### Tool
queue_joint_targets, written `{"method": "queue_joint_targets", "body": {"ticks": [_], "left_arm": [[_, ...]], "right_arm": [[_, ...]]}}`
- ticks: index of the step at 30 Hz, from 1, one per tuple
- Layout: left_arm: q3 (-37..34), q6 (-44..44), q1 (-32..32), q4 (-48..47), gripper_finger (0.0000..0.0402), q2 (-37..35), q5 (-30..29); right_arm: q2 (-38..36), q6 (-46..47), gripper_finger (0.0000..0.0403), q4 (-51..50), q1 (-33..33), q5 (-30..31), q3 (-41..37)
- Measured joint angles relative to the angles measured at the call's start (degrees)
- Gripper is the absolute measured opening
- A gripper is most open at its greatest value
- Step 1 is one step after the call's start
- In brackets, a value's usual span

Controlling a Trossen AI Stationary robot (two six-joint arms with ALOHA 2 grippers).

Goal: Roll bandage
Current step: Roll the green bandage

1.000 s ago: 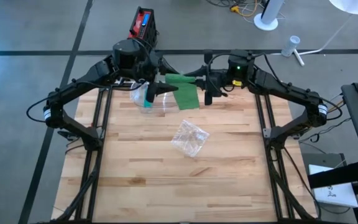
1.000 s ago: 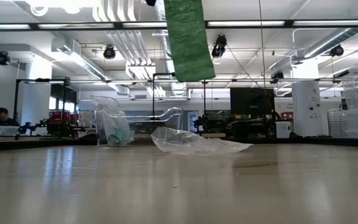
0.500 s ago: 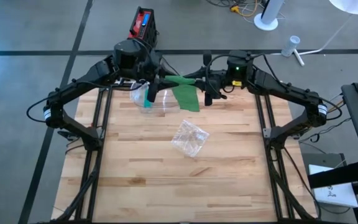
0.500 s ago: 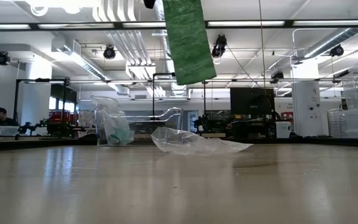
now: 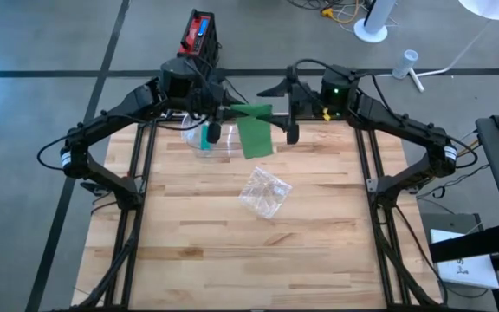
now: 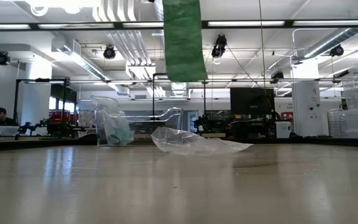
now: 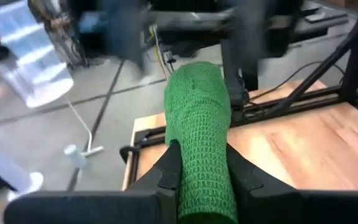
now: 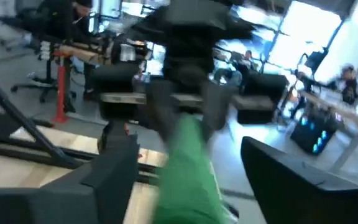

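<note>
wooden table [image 5: 232, 251]; bandage [image 6: 183, 40] top cut off.

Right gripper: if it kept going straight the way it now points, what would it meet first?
Most likely the green bandage, which hangs directly ahead of the open right gripper and is pinched by the left gripper. That left gripper sits just behind it. Depth is hard to judge in the blurred wrist view.

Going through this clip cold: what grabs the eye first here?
The green bandage hangs in the air above the table's far edge, pinched by the left gripper, while the right gripper stands open beside it. Below lie a crumpled clear wrapper mid-table and a clear plastic container farther back.
</note>
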Motion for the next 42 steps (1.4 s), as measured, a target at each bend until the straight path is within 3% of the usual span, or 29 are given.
{"method": "queue_joint_targets", "body": {"ticks": [6, 14, 22, 28, 30, 37, 39, 42], "left_arm": [[-0.50, 1.97, -1.76, 2.75, 0.0049, 0.02, -3.39], [-0.50, 1.67, -2.04, 3.08, 0.0049, 0.00, -4.22], [-0.50, 1.52, -2.56, 3.73, 0.0048, 0.00, -4.74], [-0.50, -0.35, -2.78, 3.82, 0.0054, 0.00, -4.72], [-0.50, -1.38, -2.87, 3.04, 0.0093, 0.00, -4.45], [-0.16, -9.44, -2.15, 0.93, 0.0295, -0.23, -1.90], [1.34, -11.45, -1.07, -2.05, 0.0331, -0.24, 0.89], [4.21, -14.88, -0.26, -5.95, 0.0350, 0.58, 1.53]], "right_arm": [[0.13, 4.56, 0.0294, -1.14, -1.26, 0.07, -0.41], [0.63, 4.65, 0.0256, -1.89, -1.65, 0.10, -0.50], [0.79, 4.39, 0.0169, -1.96, -1.82, -0.57, -0.50], [0.65, -1.86, 0.0062, -2.00, -1.82, -0.73, -0.50], [0.59, -5.55, 0.0041, -2.30, -1.81, -0.71, -0.50], [0.52, -24.86, 0.0041, -2.66, -0.89, 1.01, -0.61], [0.52, -29.78, 0.0041, -2.45, -0.26, 1.36, -0.63], [0.41, -36.26, 0.0041, -2.05, 0.89, 3.82, -0.63]]}}
